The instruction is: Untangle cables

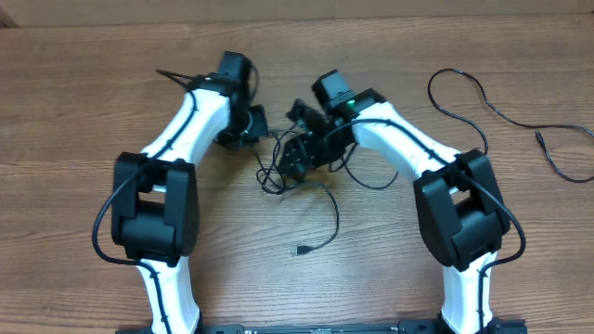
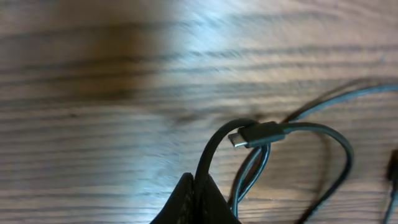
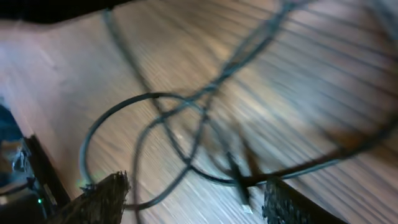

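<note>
Left gripper (image 2: pixel 196 190): tips pinched together on one strand of the cables (image 1: pixel 320 190), just left of the knot (image 1: pixel 290 167).
Right gripper (image 3: pixel 193 208): fingers (image 3: pixel 102 199) spread apart, low over the knot's right side; strands cross the gap, nothing clamped.
Table (image 1: pixel 74 111): bare wood under the knot.
Cables: thin black cords, looped loosely between both grippers.
Spare cord (image 1: pixel 483 102): alone, well right of the knot, apart from it.
Free tail (image 1: pixel 320 243): trails down from the knot.
Handling: probably light, limp and smooth-jacketed; likely to slip through a weak pinch and drag neighbouring loops along.
Where to hold: best on a free strand outside the knot or close behind a plug (image 2: pixel 256 134), not on a crossing.
Overhead only: whole layout, spare cord, free tail.
Left wrist only: the pinch itself; the plug lying across a loop just beside the knot shows in the right wrist view too.
Right wrist only: open gap between fingers; blurred, strand order unclear.
</note>
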Motion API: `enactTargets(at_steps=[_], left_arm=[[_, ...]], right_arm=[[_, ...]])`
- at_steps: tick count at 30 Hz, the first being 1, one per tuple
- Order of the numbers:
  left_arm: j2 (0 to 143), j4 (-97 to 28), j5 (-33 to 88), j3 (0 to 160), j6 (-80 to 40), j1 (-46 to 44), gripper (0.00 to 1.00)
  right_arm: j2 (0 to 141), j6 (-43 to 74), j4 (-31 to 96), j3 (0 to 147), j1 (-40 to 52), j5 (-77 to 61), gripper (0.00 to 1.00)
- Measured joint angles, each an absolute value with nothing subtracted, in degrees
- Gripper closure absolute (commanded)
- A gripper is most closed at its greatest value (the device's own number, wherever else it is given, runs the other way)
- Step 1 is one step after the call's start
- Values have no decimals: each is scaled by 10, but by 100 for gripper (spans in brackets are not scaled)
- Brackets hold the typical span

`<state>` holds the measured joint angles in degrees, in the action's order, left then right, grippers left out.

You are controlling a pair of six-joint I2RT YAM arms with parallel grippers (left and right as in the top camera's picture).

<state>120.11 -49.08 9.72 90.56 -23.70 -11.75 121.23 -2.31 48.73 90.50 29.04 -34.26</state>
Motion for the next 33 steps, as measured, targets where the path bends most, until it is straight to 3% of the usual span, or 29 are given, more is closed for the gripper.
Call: enactTargets(at_steps=[6,15,26,33], left_arm=[[1201,-489,134,906,-239,-99,96],[1201,-481,133,904,-237,-96,96],[1201,-482,126,903,-236,-91,96],[1201,-482,124,903,-237,-86,95]], right_arm=[[1212,-32,466,905,343,-327,31],[1212,-21,415,905,366,-251,39],[1212,11,397,905,383,-211,37],[1212,93,347,904,397,-219,35]])
